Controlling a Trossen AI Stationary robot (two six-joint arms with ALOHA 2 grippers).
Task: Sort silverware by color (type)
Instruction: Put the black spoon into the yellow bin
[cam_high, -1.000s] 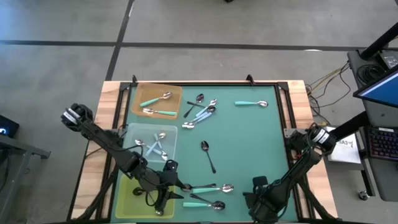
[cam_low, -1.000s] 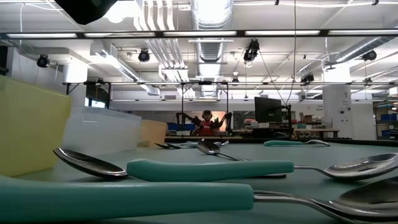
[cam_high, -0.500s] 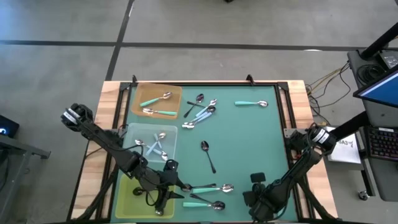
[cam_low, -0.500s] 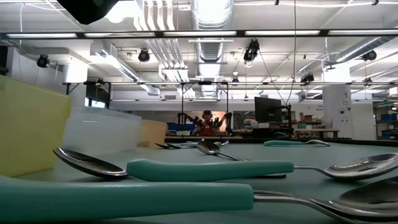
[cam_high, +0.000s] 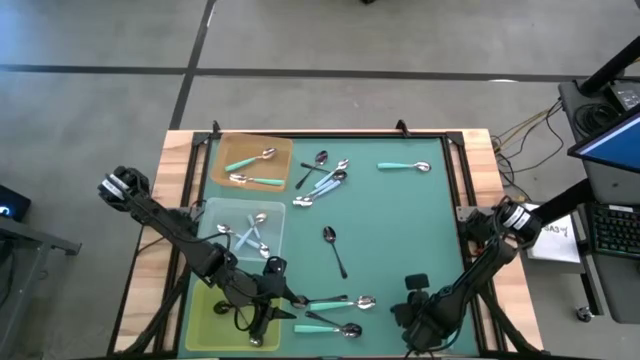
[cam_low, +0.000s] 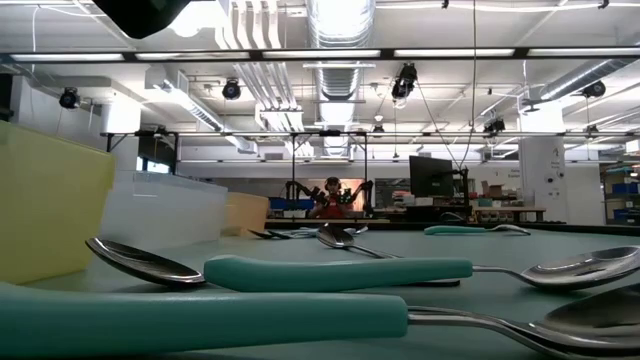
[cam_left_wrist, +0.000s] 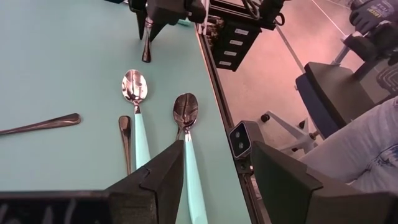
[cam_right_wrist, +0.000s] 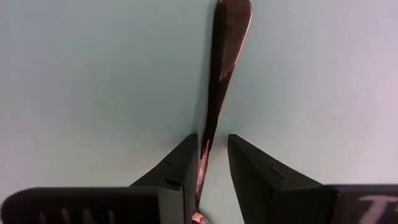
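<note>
The right claw (cam_right_wrist: 212, 140) is part open around the thin handle of a black spoon (cam_right_wrist: 224, 56) at about 5 o'clock on the counter (cam_high: 400, 220). I think this spoon belongs in the yellow tray (cam_high: 205, 330) at 7 o'clock. The left claw (cam_left_wrist: 217, 146) hangs there with its fingers apart over a mint-teal spoon (cam_left_wrist: 186, 115). The grip would sit near one end, so the spoon may swing; better to carry it slowly and let the left arm clear the way first

Three trays (cam_high: 205, 150) are sitting on the table (cam_high: 400, 230); roughly fifteen spoons (cam_high: 404, 166) are lying about; two arms are showing.
</note>
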